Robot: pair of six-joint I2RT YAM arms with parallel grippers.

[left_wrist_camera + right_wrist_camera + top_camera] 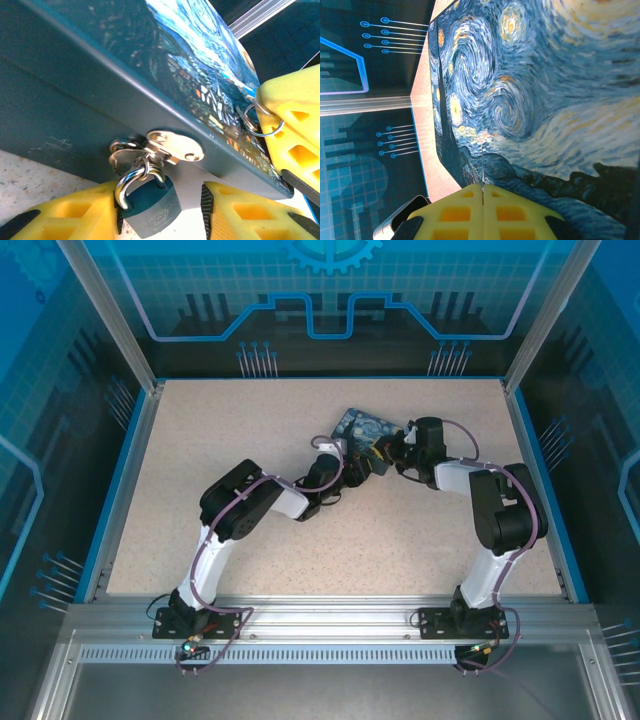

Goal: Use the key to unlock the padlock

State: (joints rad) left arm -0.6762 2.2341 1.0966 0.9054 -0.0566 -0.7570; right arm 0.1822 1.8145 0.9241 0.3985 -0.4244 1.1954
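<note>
Left gripper (159, 194): jaws parted, one yellow finger (65, 215) on either side of the padlock; nothing clamped.
Padlock (152, 209): small, dark grey-blue body with a round stamp on its face. It hangs between the left jaws, close against one finger, with a clear gap to the other. The keyhole cannot be made out.
Shackle (130, 184): silvery loop, threaded through the staple of the hasp.
Hasp (175, 146): bright metal plate on the front wall of the box, directly above the padlock.
Right gripper (482, 189): jaws pressed together, gripping the key.
Key (482, 165): seen edge-on, a thin grey sliver standing out of the closed fingertips over the printed lid. It is apart from the padlock, up past the lid's edge and off to one side.
Key ring (262, 120): thin wire loop sticking out beside the right gripper's yellow fingers, just over the lid's front edge.
Box (545, 90): Starry Night print on the lid, plain dark teal walls. It lies toward the far middle of the table, and both grippers meet at its near side.
In the way: the hasp plate and the box's front wall sit right behind the padlock, and the lid's edge lies between key and lock.
Table (200, 440): speckled beige top with a blue rim.
</note>
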